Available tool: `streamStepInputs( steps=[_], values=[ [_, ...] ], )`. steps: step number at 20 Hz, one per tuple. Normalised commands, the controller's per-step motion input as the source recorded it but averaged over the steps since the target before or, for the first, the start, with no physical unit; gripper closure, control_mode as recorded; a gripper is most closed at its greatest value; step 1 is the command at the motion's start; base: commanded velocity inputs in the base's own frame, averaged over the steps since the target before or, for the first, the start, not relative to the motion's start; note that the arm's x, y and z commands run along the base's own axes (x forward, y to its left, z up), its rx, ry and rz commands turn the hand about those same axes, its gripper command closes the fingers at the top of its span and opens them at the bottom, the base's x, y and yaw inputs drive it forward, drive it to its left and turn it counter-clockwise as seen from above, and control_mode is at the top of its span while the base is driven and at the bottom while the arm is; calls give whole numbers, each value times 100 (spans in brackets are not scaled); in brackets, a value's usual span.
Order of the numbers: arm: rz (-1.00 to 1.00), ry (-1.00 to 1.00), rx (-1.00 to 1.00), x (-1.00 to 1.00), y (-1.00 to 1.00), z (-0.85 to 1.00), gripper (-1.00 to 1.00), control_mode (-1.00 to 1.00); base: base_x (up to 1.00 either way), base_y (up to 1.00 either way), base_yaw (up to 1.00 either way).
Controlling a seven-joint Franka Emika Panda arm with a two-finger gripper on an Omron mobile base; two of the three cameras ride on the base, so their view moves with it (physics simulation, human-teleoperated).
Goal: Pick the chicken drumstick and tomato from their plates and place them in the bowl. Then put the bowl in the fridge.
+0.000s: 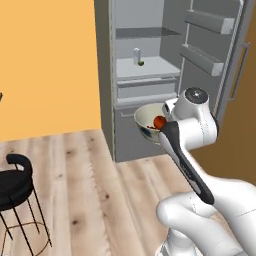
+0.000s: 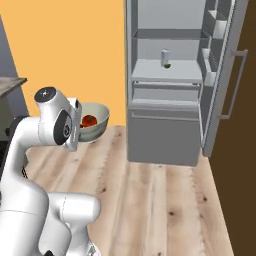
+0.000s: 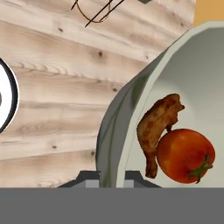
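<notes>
The pale grey-green bowl [image 3: 114, 131] hangs in the air above the wooden floor, with my gripper [image 3: 111, 178] shut on its rim. Inside it the brown chicken drumstick [image 3: 155, 127] leans against the red tomato [image 3: 183, 155]. From the base views, the bowl [image 1: 146, 120] [image 2: 97, 117] with the tomato [image 1: 160, 121] [image 2: 89, 120] is held in front of the open fridge [image 1: 145, 75] [image 2: 165, 80], level with its lower drawers. The hand hides the fingers there. The plates are out of view.
The fridge door [image 1: 215, 50] [image 2: 220, 75] stands open on the right, racks facing in. A small bottle [image 1: 137, 56] [image 2: 165, 57] stands on the middle shelf. A black stool [image 1: 15, 185] is at the left, by the orange wall.
</notes>
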Motion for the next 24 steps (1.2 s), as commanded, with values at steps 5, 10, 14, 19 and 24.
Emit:
streamStepInputs(
  steps=[5, 10, 14, 19, 24],
  values=[
    [0, 0, 0, 0, 0, 0, 100, 100, 68, -43, 0],
    [0, 0, 0, 0, 0, 0, 100, 100, 65, -44, 0],
    [0, 0, 0, 0, 0, 0, 100, 100, 68, -39, 0],
    [0, 0, 0, 0, 0, 0, 100, 100, 71, -36, 0],
    [0, 0, 0, 0, 0, 0, 100, 100, 75, -33, 0]
  ],
)
